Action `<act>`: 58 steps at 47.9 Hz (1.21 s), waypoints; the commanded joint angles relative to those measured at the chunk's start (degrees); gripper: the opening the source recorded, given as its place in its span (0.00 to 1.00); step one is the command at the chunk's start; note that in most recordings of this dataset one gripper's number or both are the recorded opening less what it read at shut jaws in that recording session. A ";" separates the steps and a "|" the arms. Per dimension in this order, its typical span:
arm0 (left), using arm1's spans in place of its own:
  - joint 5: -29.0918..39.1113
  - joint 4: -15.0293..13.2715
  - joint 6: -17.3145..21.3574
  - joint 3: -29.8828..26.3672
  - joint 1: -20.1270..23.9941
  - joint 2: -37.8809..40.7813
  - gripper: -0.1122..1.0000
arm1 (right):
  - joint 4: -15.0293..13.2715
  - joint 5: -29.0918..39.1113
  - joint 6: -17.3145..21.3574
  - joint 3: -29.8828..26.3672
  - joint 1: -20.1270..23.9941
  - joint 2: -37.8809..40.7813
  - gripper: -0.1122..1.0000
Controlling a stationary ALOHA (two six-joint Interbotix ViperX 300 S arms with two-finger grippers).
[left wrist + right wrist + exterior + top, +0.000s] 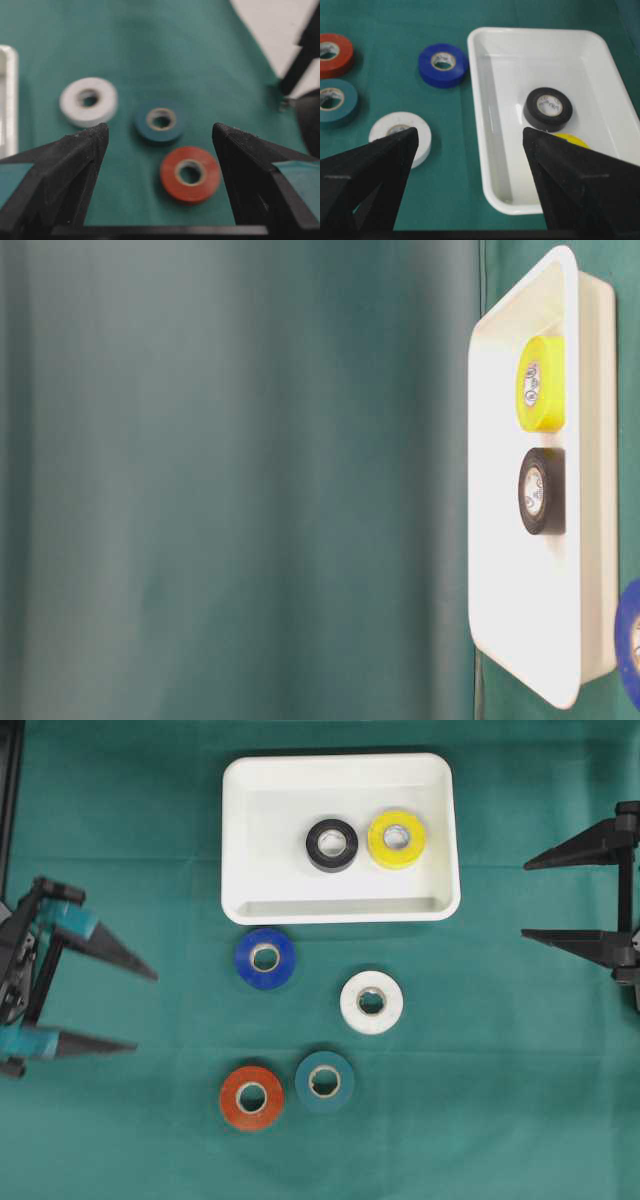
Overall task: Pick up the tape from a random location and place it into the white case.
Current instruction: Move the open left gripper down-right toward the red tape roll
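The left end effector is wide open and empty; the red tape looks light and hard, best pinched across its sides.

Open cloth lies between each gripper and the four loose rolls. The red roll and teal roll sit just beside each other — a tight gap. The white case has free floor left of the black roll — its raised rim blocks sideways entry.
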 commanded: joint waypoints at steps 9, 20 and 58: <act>-1.32 -0.09 -0.09 -1.05 -2.02 0.26 0.84 | -0.18 -0.62 0.00 -1.05 0.09 0.18 0.86; -3.60 -0.09 -0.09 -1.49 -2.02 2.29 0.84 | -0.18 -0.62 0.00 -1.14 0.00 0.18 0.86; -7.73 0.09 0.26 -12.83 -2.02 20.92 0.84 | -0.18 -0.70 0.00 -1.05 0.09 0.35 0.86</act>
